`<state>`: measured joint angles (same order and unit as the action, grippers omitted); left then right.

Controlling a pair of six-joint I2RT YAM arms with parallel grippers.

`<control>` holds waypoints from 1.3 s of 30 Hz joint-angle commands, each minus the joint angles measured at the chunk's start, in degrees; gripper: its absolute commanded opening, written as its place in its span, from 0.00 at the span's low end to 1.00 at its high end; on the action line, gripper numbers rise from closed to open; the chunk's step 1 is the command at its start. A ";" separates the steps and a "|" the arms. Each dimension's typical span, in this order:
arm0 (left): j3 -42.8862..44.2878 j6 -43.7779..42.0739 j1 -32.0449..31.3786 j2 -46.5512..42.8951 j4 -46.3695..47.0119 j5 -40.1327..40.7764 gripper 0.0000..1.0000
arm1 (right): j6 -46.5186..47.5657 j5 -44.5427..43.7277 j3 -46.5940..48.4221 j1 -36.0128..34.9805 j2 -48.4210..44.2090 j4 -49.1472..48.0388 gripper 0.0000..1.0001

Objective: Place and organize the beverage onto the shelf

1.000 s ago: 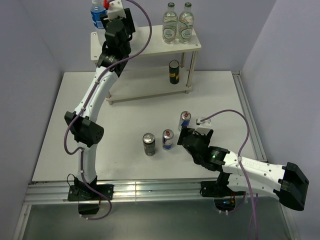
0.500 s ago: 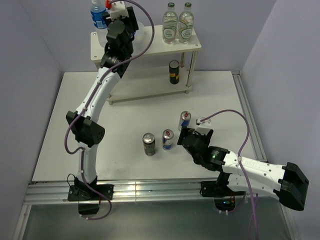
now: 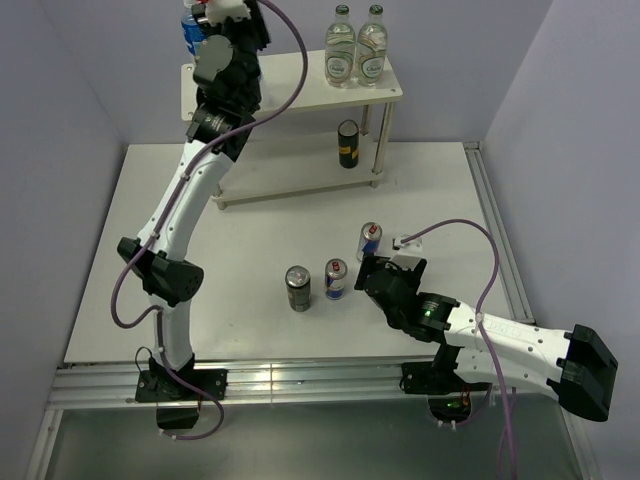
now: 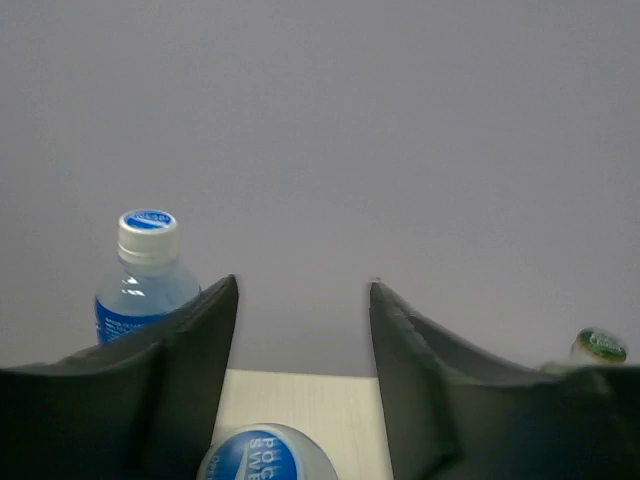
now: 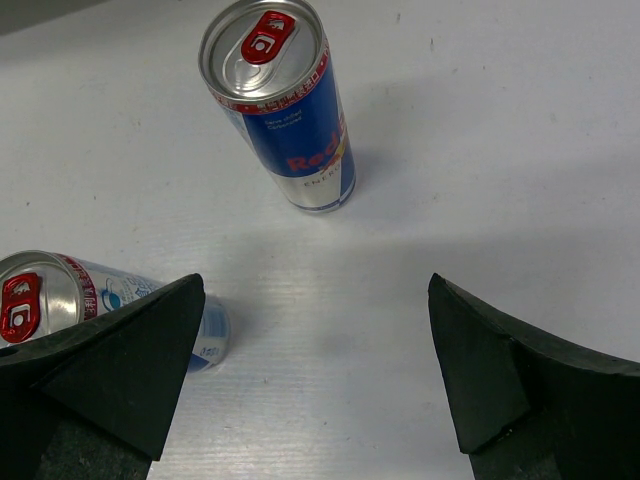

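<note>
The blue-and-silver can (image 5: 296, 140) has red letters, "Red", on its side. The blue bottle cap (image 4: 265, 456) shows "POC" and "SWE".

The right gripper (image 5: 315, 320) hangs with its fingers spread wide over the white table (image 5: 520, 120). One blue-and-silver can (image 5: 288, 115) stands just ahead. A second can (image 5: 70, 295) is half hidden behind one finger.

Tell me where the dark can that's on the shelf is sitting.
In the top view, the dark can stands upright on the shelf's lower board, toward its right end, beneath the two green-capped bottles on the top board.
</note>
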<state>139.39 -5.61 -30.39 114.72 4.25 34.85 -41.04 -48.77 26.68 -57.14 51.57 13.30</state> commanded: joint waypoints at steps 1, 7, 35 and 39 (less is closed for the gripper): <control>3.87 -2.39 0.33 -4.68 6.91 0.22 0.00 | -0.36 -1.85 1.71 -0.42 -0.77 -0.73 1.00; 3.34 -4.15 0.33 -3.28 8.23 0.39 0.00 | -0.27 -1.76 1.45 -0.51 -1.04 -0.91 1.00; -33.30 38.88 -16.89 -41.23 -54.31 3.83 0.99 | -0.80 -2.55 1.89 -0.51 -0.07 -0.64 1.00; -34.27 58.46 -18.56 -43.79 -74.17 -0.39 0.99 | -0.97 -2.73 1.89 -0.60 -0.33 -0.21 1.00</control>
<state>106.91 33.26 -48.27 70.43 -49.12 37.71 -41.08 -48.86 26.68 -57.25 51.57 13.30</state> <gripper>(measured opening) 0.994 0.997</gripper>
